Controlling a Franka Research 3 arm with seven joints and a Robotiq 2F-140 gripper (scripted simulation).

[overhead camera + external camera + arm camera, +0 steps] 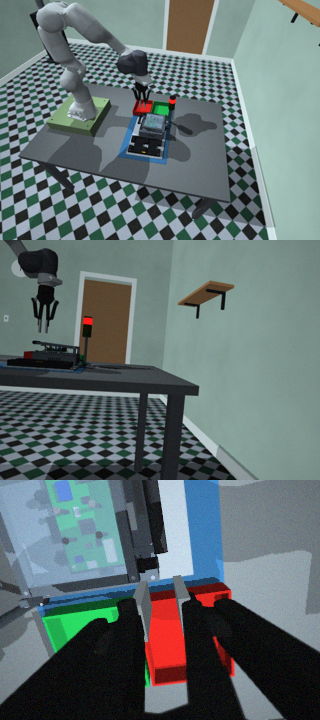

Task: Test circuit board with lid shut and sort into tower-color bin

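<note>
While its slim grey pads stand narrowly apart, empty, the gripper [160, 597] overhangs the boxy red bin [167, 645].

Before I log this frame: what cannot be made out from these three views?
- Latch hook: too small in the top view, blocked by the tester in the exterior view; latched or released, cannot tell.
- Red bin floor: partly covered by the gripper in the wrist view.
- Green bin: nearly all hidden behind the tester in the exterior view.
- Board: its far end cut off by the wrist view's top edge.
</note>
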